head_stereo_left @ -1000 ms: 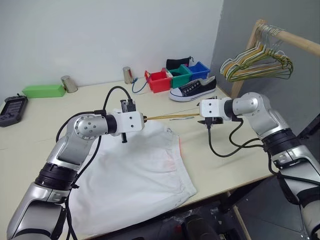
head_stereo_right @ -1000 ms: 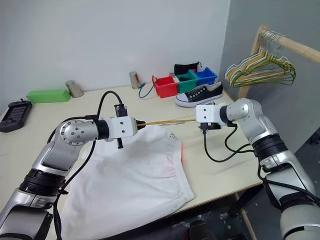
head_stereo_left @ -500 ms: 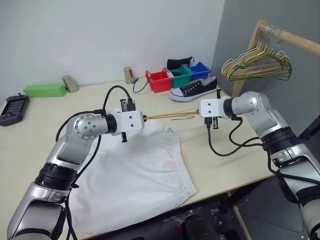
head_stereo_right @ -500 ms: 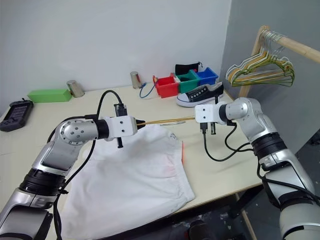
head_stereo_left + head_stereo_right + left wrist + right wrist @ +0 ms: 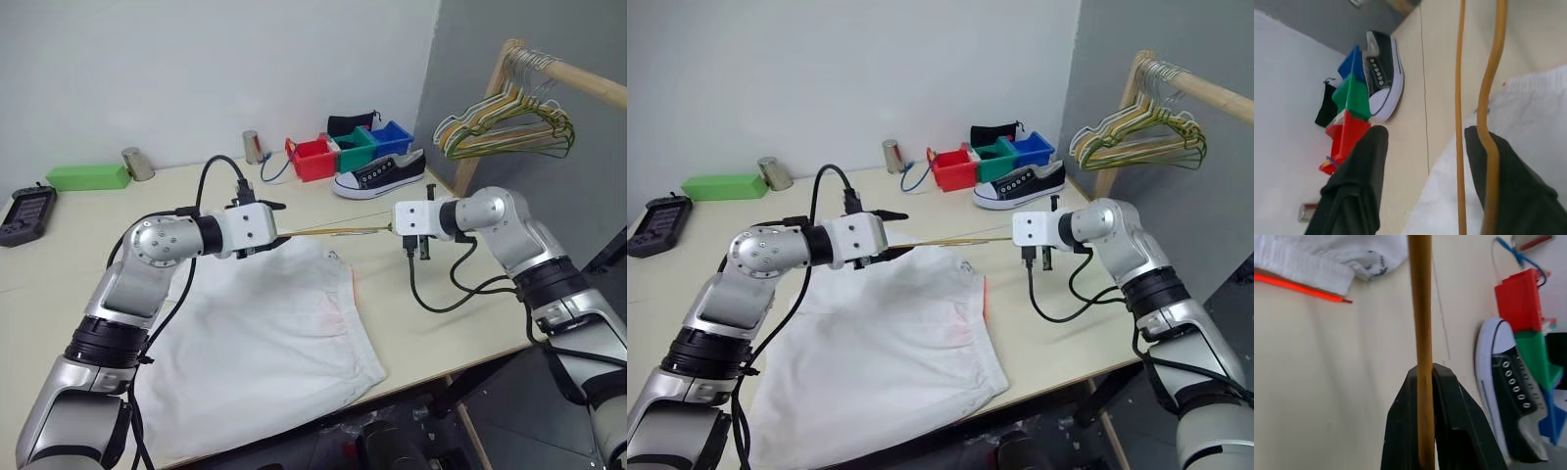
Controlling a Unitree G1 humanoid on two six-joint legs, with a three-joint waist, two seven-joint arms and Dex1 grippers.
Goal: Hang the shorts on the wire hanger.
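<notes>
Looking at the counter (image 5: 59,264), the shorts (image 5: 265,343) are spread flat on it, waistband end toward the right, faint pink edging running down the edge nearest the right arm. Part of the cloth hangs a bit over the front edge of the counter.

The wire hanger (image 5: 338,231) is up off the counter, stretched roughly level between the two arms, just above the back end of the shorts. The right end effector (image 5: 1422,382) is clamped tight on one of its yellow-orange wires; in the right wrist view both black fingers (image 5: 1459,421) squeeze the wire between them. The left end effector (image 5: 1422,147) has its fingers spread apart. In the left wrist view both hanger wires run through that gap, and one wire lies against the finger on the shorts' side, so nothing is pinched there.

Back of the counter has a black-and-white sneaker (image 5: 377,173) just in front of red, green and blue bins (image 5: 348,149). Two metal cups (image 5: 135,164) and a green box (image 5: 86,177) sit farther along toward the left arm's side, with a black device (image 5: 25,214) near that edge. A bunch of hangers (image 5: 505,122) hangs on a wooden rail off to the right.
</notes>
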